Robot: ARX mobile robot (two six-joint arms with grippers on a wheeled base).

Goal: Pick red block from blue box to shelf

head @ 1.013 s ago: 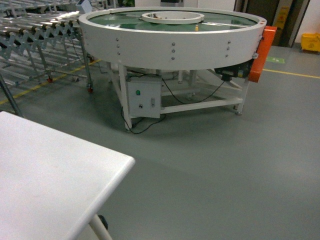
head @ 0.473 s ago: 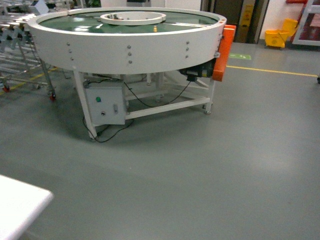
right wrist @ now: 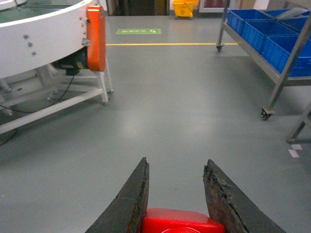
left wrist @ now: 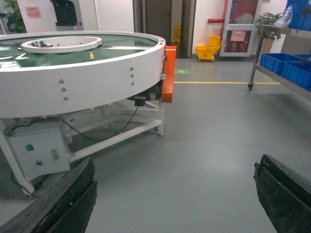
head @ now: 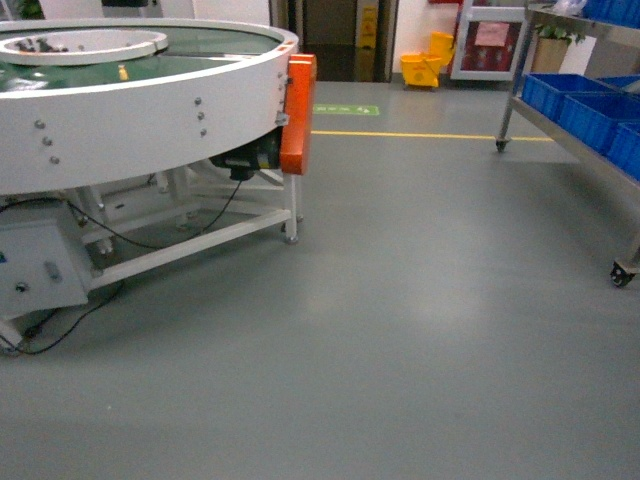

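1. One part looks done: the small glossy red plastic block (right wrist: 176, 221) sits clamped between the two dark fingers of the right gripper (right wrist: 177, 204), at the bottom edge of the right wrist view, off the grey floor (head: 420, 330).
2. No pale aqua box shows in any view, so I judge the pick finished and the carry under way.
3. Left gripper (left wrist: 175, 194) is spread wide with nothing between its dark fingers.
4. Still to do: reach the shiny steel wheeled shelf rack (head: 575, 125) at the right, which holds bright blue ribbed crates (right wrist: 262, 29), and set the block on a tier.
5. Beside the route, at left, stands the big white round conveyor table (head: 140, 110); the shelf remains well apart from the gripper.
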